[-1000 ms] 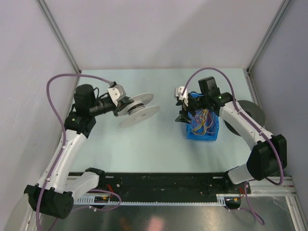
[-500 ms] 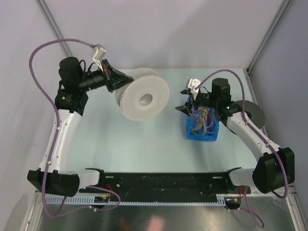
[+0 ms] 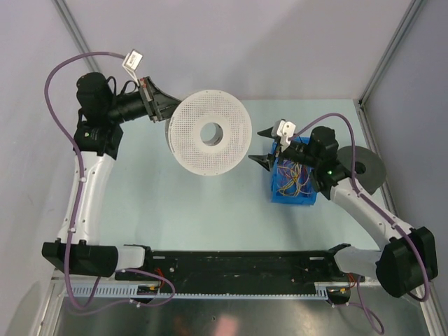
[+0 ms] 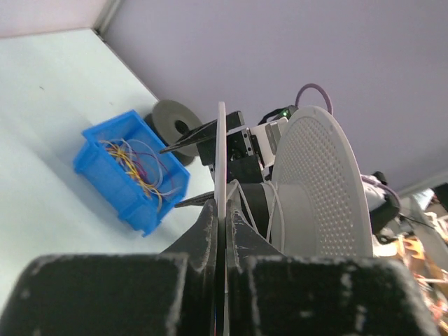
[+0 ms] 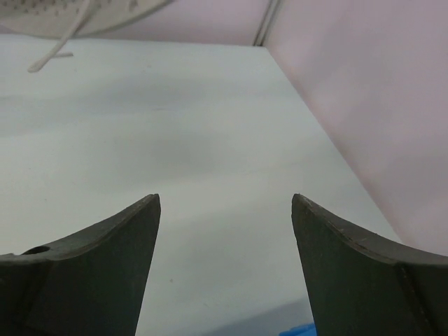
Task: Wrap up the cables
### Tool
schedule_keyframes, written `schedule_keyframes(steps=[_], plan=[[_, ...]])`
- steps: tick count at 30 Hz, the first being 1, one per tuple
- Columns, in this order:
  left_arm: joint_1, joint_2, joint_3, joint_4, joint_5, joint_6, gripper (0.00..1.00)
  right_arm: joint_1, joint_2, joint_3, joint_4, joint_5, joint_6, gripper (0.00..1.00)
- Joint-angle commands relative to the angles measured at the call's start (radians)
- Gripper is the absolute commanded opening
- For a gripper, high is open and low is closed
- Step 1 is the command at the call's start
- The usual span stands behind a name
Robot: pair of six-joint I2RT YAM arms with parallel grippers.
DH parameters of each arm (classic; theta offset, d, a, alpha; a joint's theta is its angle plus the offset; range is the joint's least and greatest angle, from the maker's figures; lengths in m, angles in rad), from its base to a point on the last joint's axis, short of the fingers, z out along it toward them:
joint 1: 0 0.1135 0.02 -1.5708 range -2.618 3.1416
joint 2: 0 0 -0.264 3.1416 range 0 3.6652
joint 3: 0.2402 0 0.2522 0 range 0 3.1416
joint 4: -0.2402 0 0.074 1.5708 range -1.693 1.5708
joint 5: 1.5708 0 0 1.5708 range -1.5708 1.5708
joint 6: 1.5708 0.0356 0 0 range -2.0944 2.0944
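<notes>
The cables [image 3: 296, 178], thin yellow, orange and purple wires, lie tangled in a blue bin [image 3: 308, 197] right of centre; they also show in the left wrist view [image 4: 137, 162]. My left gripper [image 3: 166, 112] is shut on one flange of a white perforated spool [image 3: 210, 133] and holds it raised, its flat face toward the top camera. In the left wrist view my gripper [image 4: 225, 210] pinches the thin flange edge [image 4: 221, 150]. My right gripper [image 3: 263, 147] is open and empty, just left of the bin's far end, and shows wide apart in its wrist view [image 5: 225, 201].
A dark grey spool [image 3: 364, 166] lies right of the bin, partly behind the right arm. A black rail [image 3: 245, 264] runs along the near edge. Grey walls close the back and both sides.
My left arm lifted the white spool and turned it from edge-on to face-up. My right gripper drew back and rose a little beside the bin.
</notes>
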Motion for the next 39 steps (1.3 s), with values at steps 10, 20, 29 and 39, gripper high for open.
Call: schedule_keyframes(steps=[10,20,29,39], plan=[[0.045,0.037,0.036,0.078,0.273,-0.108,0.0,0.195,-0.212,-0.037,0.043,0.06,0.178,0.67],[0.051,0.028,-0.027,0.386,0.165,-0.341,0.0,0.243,-0.178,-0.07,0.17,0.164,0.542,0.64],[0.058,0.017,-0.043,0.39,0.008,-0.397,0.0,0.264,-0.096,-0.084,0.358,0.25,0.758,0.67],[0.072,-0.077,-0.113,0.299,-0.25,-0.466,0.0,0.308,-0.02,-0.02,0.347,0.572,0.745,0.68]])
